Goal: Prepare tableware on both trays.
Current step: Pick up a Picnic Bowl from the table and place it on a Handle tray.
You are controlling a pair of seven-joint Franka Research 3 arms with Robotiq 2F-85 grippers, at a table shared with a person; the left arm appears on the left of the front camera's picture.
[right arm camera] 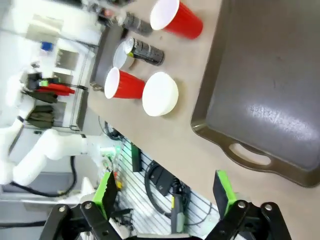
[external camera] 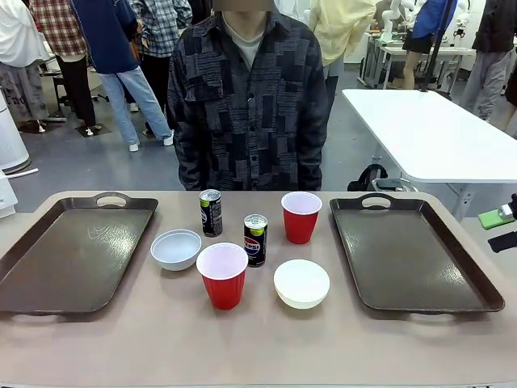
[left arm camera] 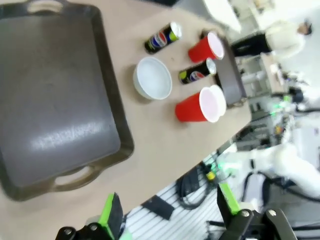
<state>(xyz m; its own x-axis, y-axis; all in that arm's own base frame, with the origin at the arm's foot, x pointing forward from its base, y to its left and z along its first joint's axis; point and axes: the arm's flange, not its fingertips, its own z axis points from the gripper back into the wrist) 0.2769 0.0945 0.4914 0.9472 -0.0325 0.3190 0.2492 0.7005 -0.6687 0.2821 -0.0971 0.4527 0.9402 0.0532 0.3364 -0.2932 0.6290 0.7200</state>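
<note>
In the front view, the left tray (external camera: 73, 259) lies bare at the left side of the table (external camera: 258, 347). Just right of it sits the left bowl (external camera: 176, 248). The far can (external camera: 211, 212) stands upright behind that bowl, toward the upper middle. Next comes the near cup (external camera: 222, 275), upright, low in the middle, with the near can (external camera: 255, 240) just beside it at its upper right. The far cup (external camera: 300, 217) stands above the right bowl (external camera: 301, 283). The right tray (external camera: 412, 250) lies bare at the right side. A person (external camera: 250, 97) stands at the table's far edge, top centre.

In the left wrist view, the left gripper (left arm camera: 169, 207) hangs at the bottom edge, fingers spread, grasping nothing. In the right wrist view, the right gripper (right arm camera: 165, 195) shows the same: fingers released and wide apart.
</note>
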